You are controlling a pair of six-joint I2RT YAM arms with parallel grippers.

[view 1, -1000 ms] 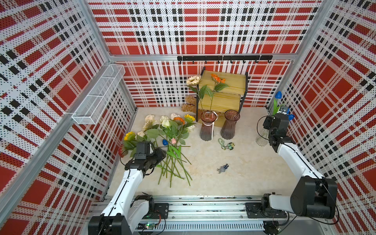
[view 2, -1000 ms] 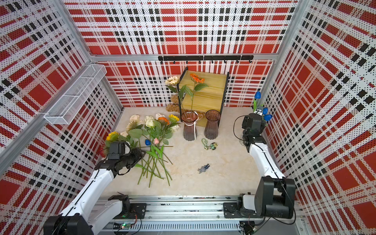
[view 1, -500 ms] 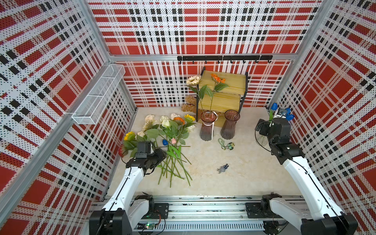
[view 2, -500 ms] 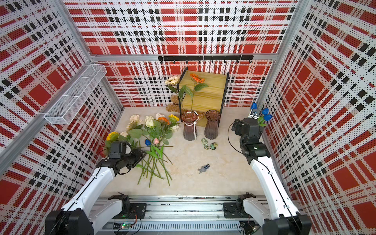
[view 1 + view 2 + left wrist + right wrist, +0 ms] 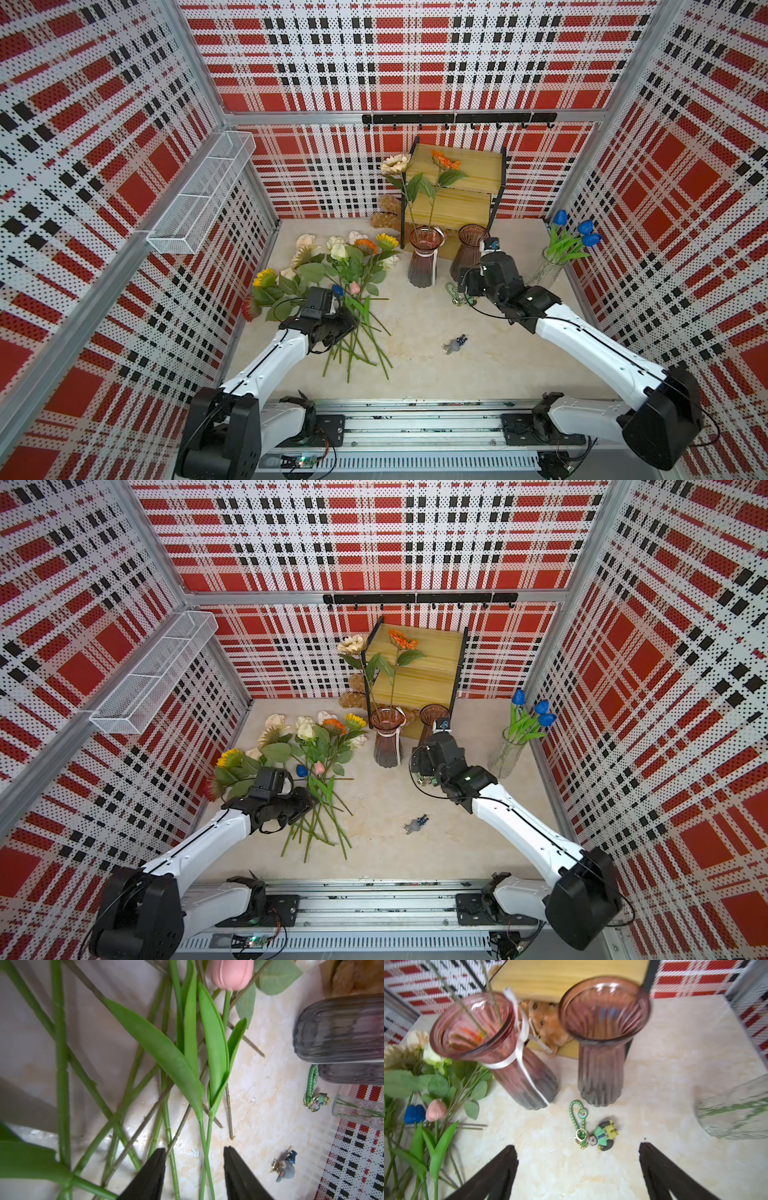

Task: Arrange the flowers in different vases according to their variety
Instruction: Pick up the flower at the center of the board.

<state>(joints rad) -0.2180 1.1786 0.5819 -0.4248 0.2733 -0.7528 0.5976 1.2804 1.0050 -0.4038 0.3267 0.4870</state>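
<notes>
In both top views loose flowers lie heaped left of centre on the surface; a cream and an orange flower stand in the pink vase mid-frame, blue tulips in the clear vase at right, sorted by kind. Left wrist view: the left jaws stand apart, straddling two thin tulip stems, likely to lift them. Right wrist view: the right jaws gape wide, empty, above a keychain, facing the vacant brown vase.

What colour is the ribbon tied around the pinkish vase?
White. The ribbon shows best in the right wrist view.
</notes>
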